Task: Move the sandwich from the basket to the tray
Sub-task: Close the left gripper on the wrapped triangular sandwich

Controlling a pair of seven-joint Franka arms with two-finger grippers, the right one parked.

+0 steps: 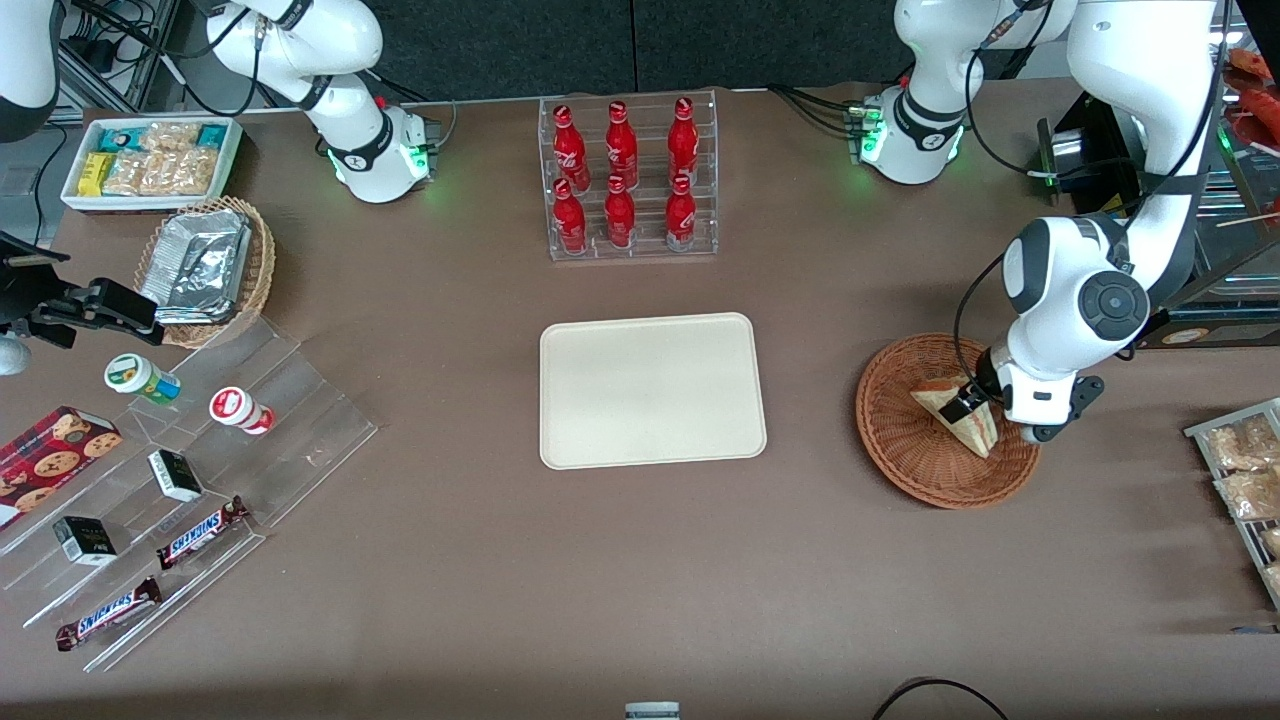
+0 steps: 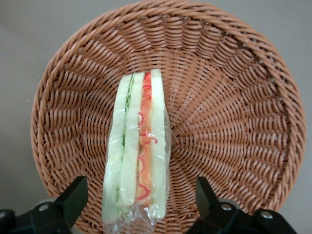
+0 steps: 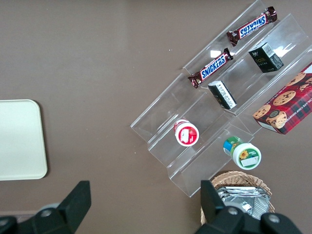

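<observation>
The sandwich (image 1: 976,432), a wrapped white-bread wedge with pink-orange filling, lies in the reddish-brown wicker basket (image 1: 900,445) toward the working arm's end of the table. My left gripper (image 1: 966,402) is above the basket, directly over the sandwich. In the left wrist view the sandwich (image 2: 139,151) stands on edge between the two black fingers (image 2: 73,199), with a gap of basket (image 2: 229,97) weave showing on each side. The gripper (image 2: 140,197) is open and still above the sandwich. The cream tray (image 1: 650,390) lies flat at the table's middle with nothing on it.
A clear rack of red bottles (image 1: 628,178) stands farther from the front camera than the tray. A tiered acrylic stand (image 1: 200,470) with snacks, a tan basket of foil containers (image 1: 205,268) and a white snack bin (image 1: 150,160) sit toward the parked arm's end. Bagged snacks (image 1: 1245,470) lie beside the basket.
</observation>
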